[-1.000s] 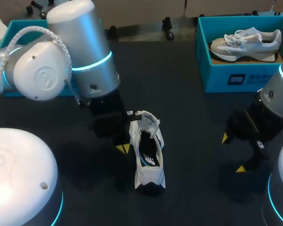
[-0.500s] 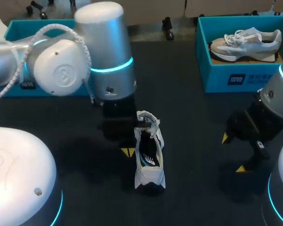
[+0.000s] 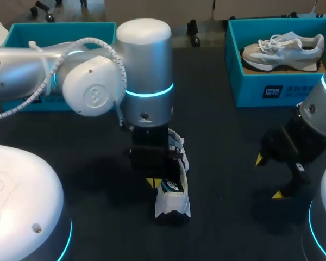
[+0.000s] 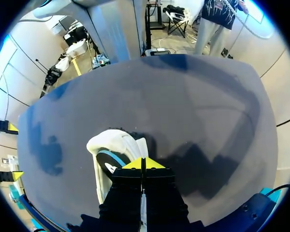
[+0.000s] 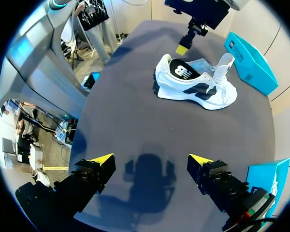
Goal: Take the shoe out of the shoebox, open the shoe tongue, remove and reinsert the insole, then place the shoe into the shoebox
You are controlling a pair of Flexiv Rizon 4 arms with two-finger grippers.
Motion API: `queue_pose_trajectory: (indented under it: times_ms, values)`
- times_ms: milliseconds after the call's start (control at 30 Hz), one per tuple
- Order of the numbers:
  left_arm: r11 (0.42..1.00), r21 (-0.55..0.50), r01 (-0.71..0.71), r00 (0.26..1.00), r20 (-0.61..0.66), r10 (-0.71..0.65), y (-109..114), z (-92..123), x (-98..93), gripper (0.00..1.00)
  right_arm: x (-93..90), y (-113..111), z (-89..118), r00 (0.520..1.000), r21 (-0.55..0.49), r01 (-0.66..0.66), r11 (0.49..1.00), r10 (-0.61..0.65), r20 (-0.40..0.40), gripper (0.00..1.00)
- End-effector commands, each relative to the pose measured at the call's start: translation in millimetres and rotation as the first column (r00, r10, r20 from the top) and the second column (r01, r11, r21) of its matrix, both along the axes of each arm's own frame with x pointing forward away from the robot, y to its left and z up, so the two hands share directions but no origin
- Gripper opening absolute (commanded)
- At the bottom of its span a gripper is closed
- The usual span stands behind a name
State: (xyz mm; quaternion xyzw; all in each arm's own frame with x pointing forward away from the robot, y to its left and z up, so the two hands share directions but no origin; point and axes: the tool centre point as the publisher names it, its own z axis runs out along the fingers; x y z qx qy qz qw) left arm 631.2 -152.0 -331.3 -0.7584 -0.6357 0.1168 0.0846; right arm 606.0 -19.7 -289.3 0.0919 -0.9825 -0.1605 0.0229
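Shoe (image 3: 173, 200) upright mid-table. Head view: our left arm (image 3: 146, 81) hides toe end; right wrist view shows it whole, left gripper (image 5: 182, 49) beside heel opening. Left wrist view: tips (image 4: 133, 164) pressed together, empty. Right gripper (image 5: 151, 162) spread, empty.

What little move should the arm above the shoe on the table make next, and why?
Probably open the left tool a little and dip it into the white shoe. Its yellow tips are pressed together just left of the shoe's opening, and the dark insole lies inside, within easy reach.
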Motion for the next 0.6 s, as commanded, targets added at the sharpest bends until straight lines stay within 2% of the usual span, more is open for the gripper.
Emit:
queue_pose_trajectory:
  times_ms: [33, 333, 600]
  values:
    - [1.0, 0.011, 0.001, 1.0, 0.005, -0.002, -5, -5, -1.5, 0.0, -1.2, -1, -1, 1.0, 0.001, 0.0, 1.0, 0.0, 0.003, 1.0]
    - [1.0, -0.006, -0.019, 1.0, 0.012, 0.019, -17, -3, 0.1, 0.0, -1.2, -1, -1, 1.0, 0.001, 0.0, 1.0, 0.0, 0.003, 1.0]
    - [1.0, 0.021, -0.018, 1.0, 0.02, 0.017, -20, -20, 0.9, 0.0, -1.2, -1, -1, 1.0, 0.001, 0.0, 1.0, 0.0, 0.003, 1.0]
